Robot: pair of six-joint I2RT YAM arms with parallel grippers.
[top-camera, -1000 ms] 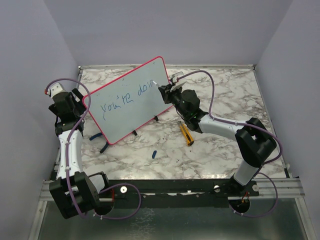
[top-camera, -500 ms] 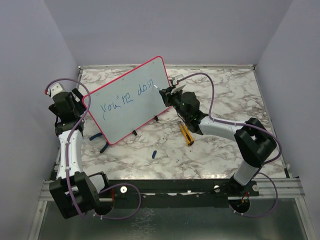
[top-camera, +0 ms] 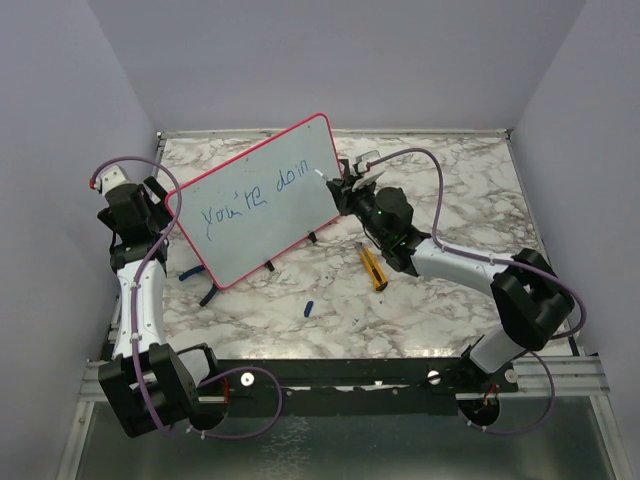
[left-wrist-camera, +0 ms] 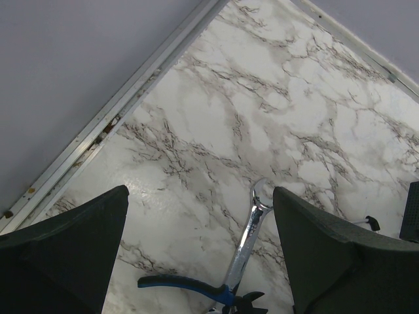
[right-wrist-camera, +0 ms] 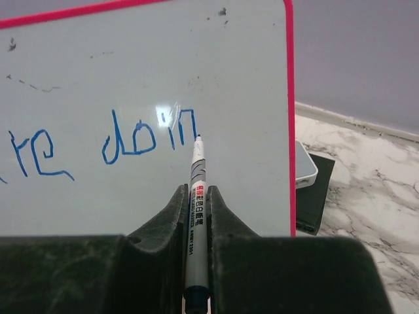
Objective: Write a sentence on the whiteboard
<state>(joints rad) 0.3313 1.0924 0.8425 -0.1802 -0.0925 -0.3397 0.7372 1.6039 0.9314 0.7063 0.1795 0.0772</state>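
Note:
The whiteboard (top-camera: pixel 262 215), red-framed, stands tilted at the back left of the table. On it the sentence (top-camera: pixel 253 194) reads "you're doin" in blue. My right gripper (top-camera: pixel 341 188) is at the board's right end, shut on a white marker (right-wrist-camera: pixel 196 180). In the right wrist view the marker tip rests at the end of the "n" of "doin" (right-wrist-camera: pixel 149 136), with the whiteboard (right-wrist-camera: pixel 249 78) filling the left part of the view. My left gripper (top-camera: pixel 158 213) is by the board's left edge. It (left-wrist-camera: pixel 200 216) is open, with nothing between its fingers, the wrench and pliers on the table below.
A yellow utility knife (top-camera: pixel 373 267) and a small blue cap (top-camera: pixel 308 307) lie in front of the board. Blue-handled pliers (left-wrist-camera: pixel 190 286) and a wrench (left-wrist-camera: pixel 247 232) lie under the left gripper. A grey block on a black tray (right-wrist-camera: pixel 306 171) sits behind the board's right edge.
The right gripper has moved the marker rightward along the board, finishing the "n" after "doi". Its forearm has swung to the right. The left arm has not moved.

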